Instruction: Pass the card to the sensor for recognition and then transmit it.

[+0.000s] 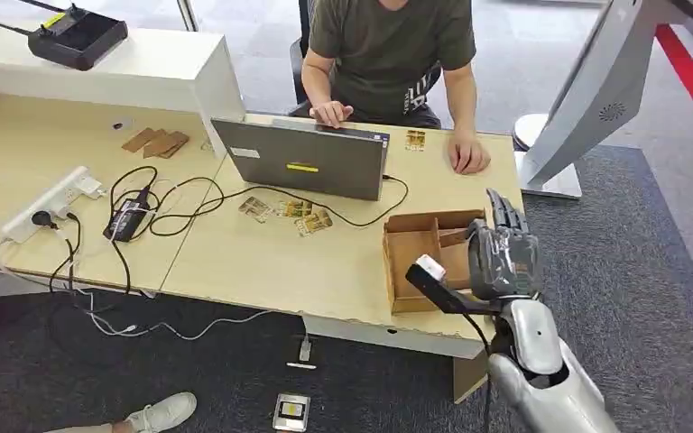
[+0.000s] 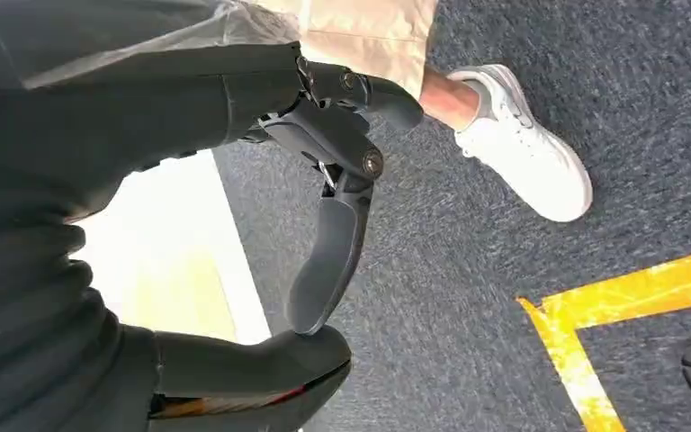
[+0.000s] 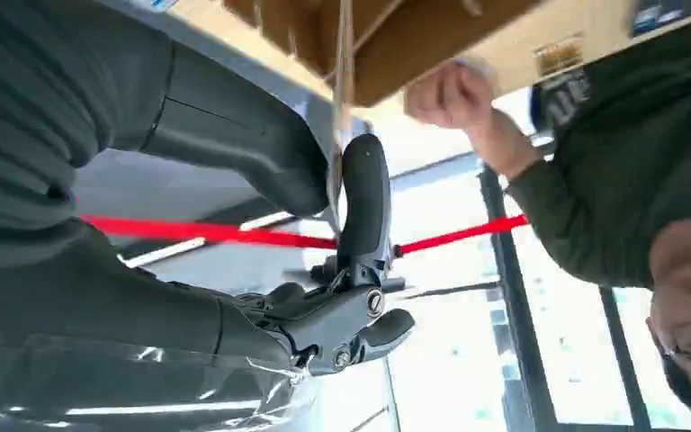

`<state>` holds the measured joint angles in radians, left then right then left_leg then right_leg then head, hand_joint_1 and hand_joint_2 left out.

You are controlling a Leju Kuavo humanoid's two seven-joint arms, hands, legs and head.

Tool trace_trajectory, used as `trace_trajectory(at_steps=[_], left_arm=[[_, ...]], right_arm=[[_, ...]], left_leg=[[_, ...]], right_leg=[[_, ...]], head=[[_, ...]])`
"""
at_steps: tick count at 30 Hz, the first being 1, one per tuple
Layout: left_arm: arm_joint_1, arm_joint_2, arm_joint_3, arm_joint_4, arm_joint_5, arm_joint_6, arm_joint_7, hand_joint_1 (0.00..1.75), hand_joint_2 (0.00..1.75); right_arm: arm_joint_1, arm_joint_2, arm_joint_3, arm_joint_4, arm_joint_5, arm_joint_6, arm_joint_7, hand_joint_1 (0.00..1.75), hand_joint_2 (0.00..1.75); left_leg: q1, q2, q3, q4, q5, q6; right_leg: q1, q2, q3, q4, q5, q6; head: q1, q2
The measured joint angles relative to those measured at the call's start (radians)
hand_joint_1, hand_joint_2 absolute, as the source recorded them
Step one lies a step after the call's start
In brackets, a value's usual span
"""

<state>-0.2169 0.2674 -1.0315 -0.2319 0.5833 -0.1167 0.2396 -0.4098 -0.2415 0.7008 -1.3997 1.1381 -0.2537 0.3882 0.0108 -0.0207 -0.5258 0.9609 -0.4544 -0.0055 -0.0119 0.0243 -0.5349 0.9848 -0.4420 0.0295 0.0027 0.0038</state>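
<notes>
— Where's the right hand (image 1: 503,254) now?
— Raised at the table's (image 1: 262,262) near right corner, fingers pointing up, over the cardboard box (image 1: 424,257). In the right wrist view, thumb and finger (image 3: 364,198) pinch a thin card (image 3: 337,135) seen edge-on.
— And the left hand (image 2: 324,207)?
— Hanging low over dark carpet near a person's white shoe (image 2: 526,157). Fingers curled toward the thumb, nothing between them.
— Other cards?
— A few cards (image 1: 293,215) lie loose near the laptop (image 1: 305,158). A seated person rests a hand (image 1: 467,153) on the far right edge.
</notes>
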Motion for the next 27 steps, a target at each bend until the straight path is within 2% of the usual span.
trace_trajectory(at_steps=[4, 10, 27], left_arm=[[-0.01, -0.001, -0.001, 0.0, -0.014, -0.007, 0.007, 0.0, 1.75], [-0.033, -0.01, -0.003, 0.0, -0.037, -0.016, 0.022, 0.0, 1.75], [-0.057, -0.022, -0.024, 0.0, -0.044, -0.028, 0.035, 0.0, 1.75]], right_arm=[[-0.021, 0.016, -0.011, -0.006, -0.202, -0.012, -0.095, 1.75, 1.75], [-0.078, 0.04, -0.016, 0.014, -0.306, -0.008, -0.122, 1.75, 1.75], [-0.139, 0.077, -0.013, 0.102, -0.379, -0.035, -0.151, 1.75, 1.75]], left_leg=[[0.0, 0.0, 0.0, 0.0, 0.0, 0.0], [0.0, 0.0, 0.0, 0.0, 0.0, 0.0], [0.0, 0.0, 0.0, 0.0, 0.0, 0.0]], right_leg=[[0.0, 0.0, 0.0, 0.0, 0.0, 0.0], [0.0, 0.0, 0.0, 0.0, 0.0, 0.0], [0.0, 0.0, 0.0, 0.0, 0.0, 0.0]], head=[[0.0, 0.0], [0.0, 0.0], [0.0, 0.0]])
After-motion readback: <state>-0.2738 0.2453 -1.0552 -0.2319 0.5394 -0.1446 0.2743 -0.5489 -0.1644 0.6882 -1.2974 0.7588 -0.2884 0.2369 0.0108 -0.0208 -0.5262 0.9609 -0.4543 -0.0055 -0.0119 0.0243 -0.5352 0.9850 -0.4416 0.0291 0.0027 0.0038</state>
